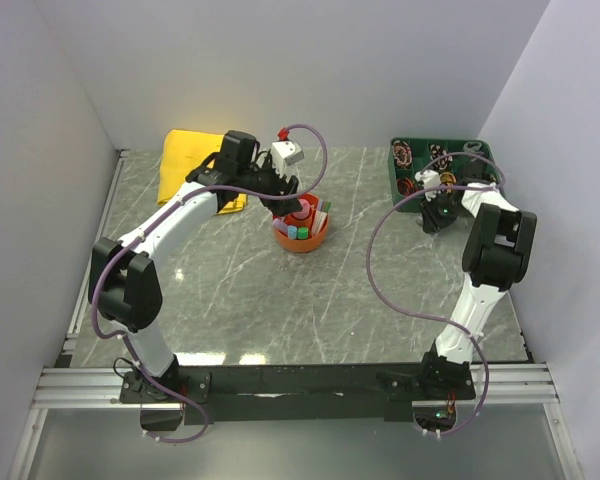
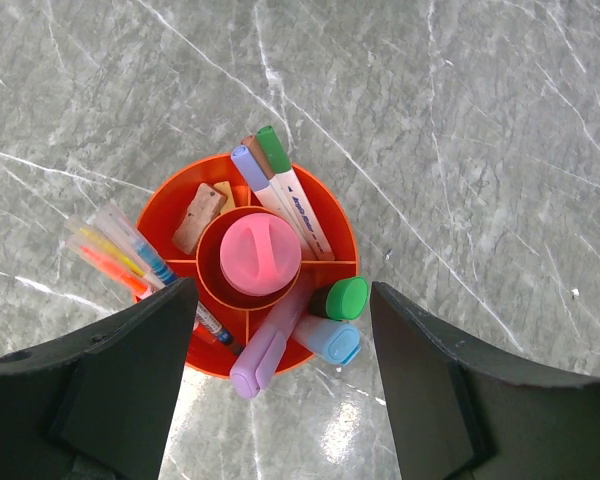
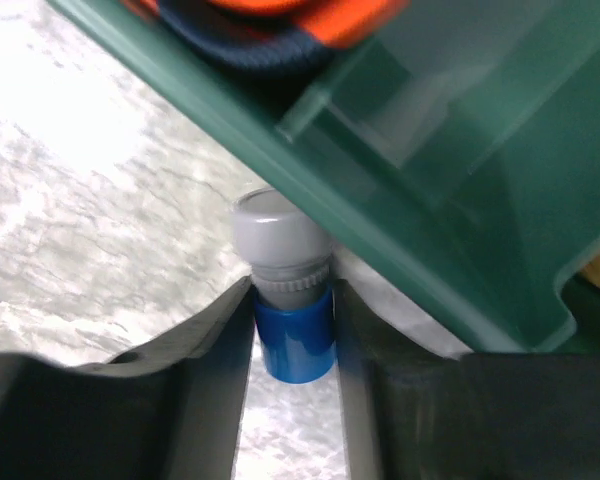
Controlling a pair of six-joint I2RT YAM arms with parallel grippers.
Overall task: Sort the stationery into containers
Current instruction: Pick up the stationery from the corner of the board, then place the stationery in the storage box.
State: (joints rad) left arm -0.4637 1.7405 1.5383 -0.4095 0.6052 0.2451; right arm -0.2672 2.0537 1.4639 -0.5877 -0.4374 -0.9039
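1. While I watch the left wrist view, the left tool (image 2: 280, 335) hangs tilted over the orange bowl (image 2: 165, 205), its two fingers spread wide and holding nothing.
2. Between those fingers I see the bowl's central cup, filled by a pink cap (image 2: 260, 255).
3. Around the cup, the outer ring holds a tan block (image 2: 198, 218) at the upper left, and a green-capped marker (image 2: 273, 148) with a lilac-capped pen (image 2: 245, 165) side by side at the top.
4. A bunch of clear pens (image 2: 115, 250) with yellow and orange cores leans out on the left, its lower end hidden behind the left finger.
5. At the near side a lilac stick (image 2: 265, 345) juts over the rim, with a green cap (image 2: 342, 298) and a pale blue cap (image 2: 330, 340) just beside it.
6. From above, the bowl sits on the tabletop (image 1: 280, 310) near the middle, and a yellow cloth (image 1: 190, 160) lies at the far left corner behind the left arm.
7. My right tool (image 3: 295, 330) is over at the near left edge of the green tray (image 3: 430, 200) on the far right of the tabletop, well apart from the bowl.
8. Its fingers are pressed against both sides of a blue tube (image 3: 295, 345), pinching it.
9. That tube's grey cap (image 3: 278, 235) points away from the fingers and sits just beside the tray's outer wall.
10. I cannot tell whether the tube rests on the tabletop or is lifted.
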